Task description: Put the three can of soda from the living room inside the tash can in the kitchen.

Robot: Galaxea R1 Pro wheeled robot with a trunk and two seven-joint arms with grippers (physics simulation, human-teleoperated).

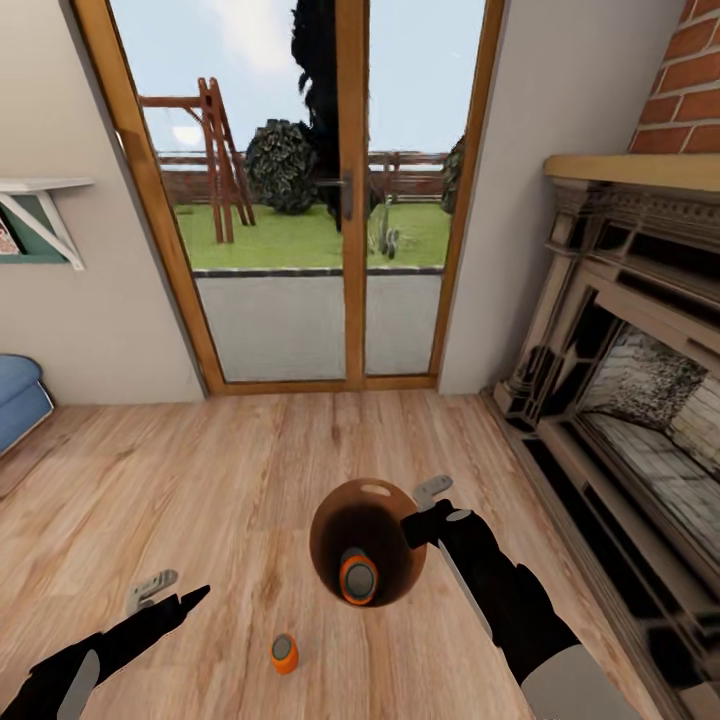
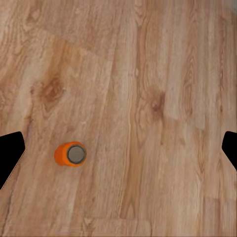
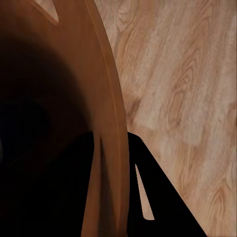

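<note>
- Living room: light wood plank floor (image 1: 250, 480), wood-framed glass doors (image 1: 330, 200) on the far wall, brick fireplace (image 1: 640, 380) at the right, the corner of a blue sofa (image 1: 18, 395) at the far left.
- Bin (image 1: 368, 540): held off the floor on the right side of the scene, its coppery-brown inside turned toward the head camera, the handle cut-out near the far rim.
- Right gripper (image 1: 432, 520): its fingers straddle the bin's right rim, one inside and one outside. The right wrist view shows the wall (image 3: 106, 148) passing between the dark fingers, so I judge it clamped on the rim.
- Can in the bin (image 1: 358, 578): one orange can rests inside, grey top facing up toward the camera.
- Can on the floor (image 1: 284, 653): stands upright, long axis vertical, just left of and nearer than the bin, between the two arms.
- Left gripper (image 1: 170, 595): hovers above the floor with its fingers spread wide, holding nothing and touching nothing. In the left wrist view the can (image 2: 70, 154) sits below it, nearer one fingertip than the other, not centred.
- Judgement: the left arm is free and closest, and the can lies to its right and slightly nearer. The coming grasp needs a sideways shift and a descent to centre the can.
- Third can: not located in these views.
</note>
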